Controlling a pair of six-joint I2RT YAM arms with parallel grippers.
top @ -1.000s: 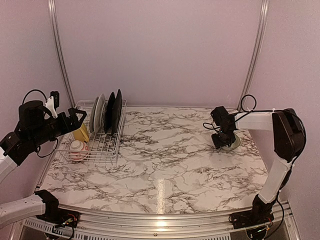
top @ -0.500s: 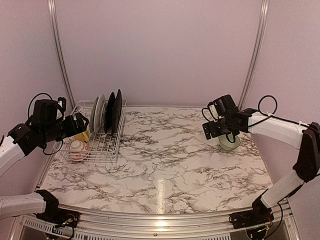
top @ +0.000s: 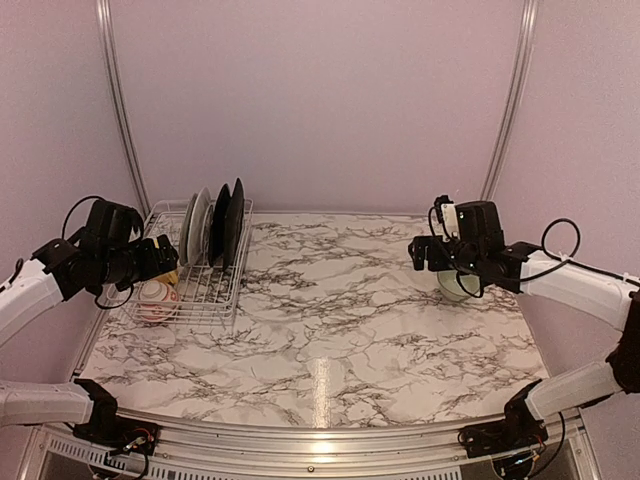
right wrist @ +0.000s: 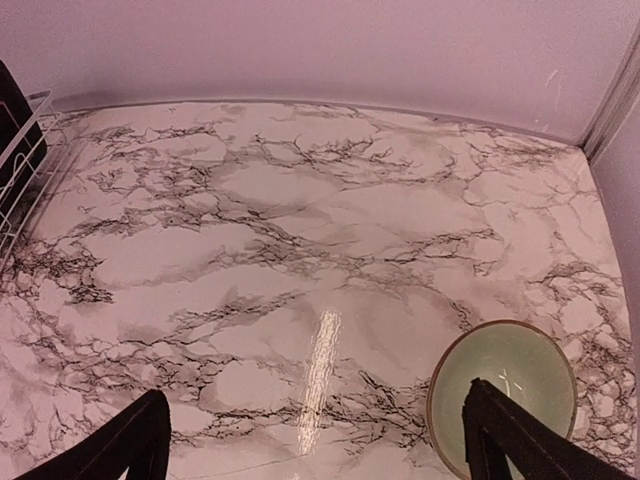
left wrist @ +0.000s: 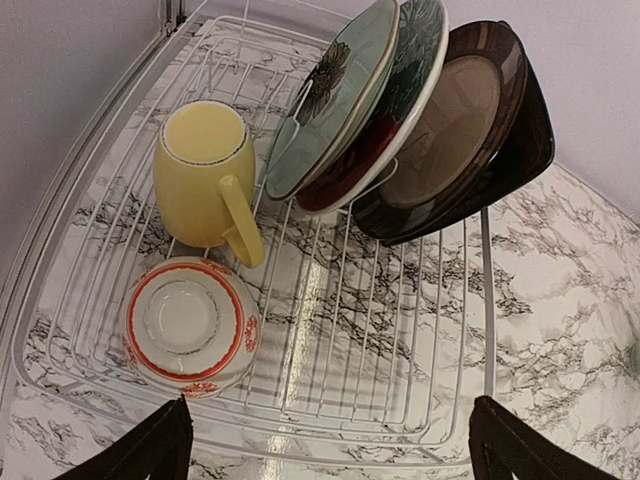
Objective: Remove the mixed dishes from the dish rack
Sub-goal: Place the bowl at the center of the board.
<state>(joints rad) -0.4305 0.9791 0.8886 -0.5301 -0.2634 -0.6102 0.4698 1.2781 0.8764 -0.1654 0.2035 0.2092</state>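
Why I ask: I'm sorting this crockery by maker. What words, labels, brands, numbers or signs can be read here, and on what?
None: no readable text shows in any view.
The yellow mug, the red-and-white bowl and the upright plates in the dish rack, and the pale green bowl on the table, carry only colour or pattern, no lettering.

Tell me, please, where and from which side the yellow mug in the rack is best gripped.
Probably its handle, from above: the yellow mug stands upside down, base up, but the left tool can straddle the handle. Take the handle side, clear of the patterned bowl and leaning plates.
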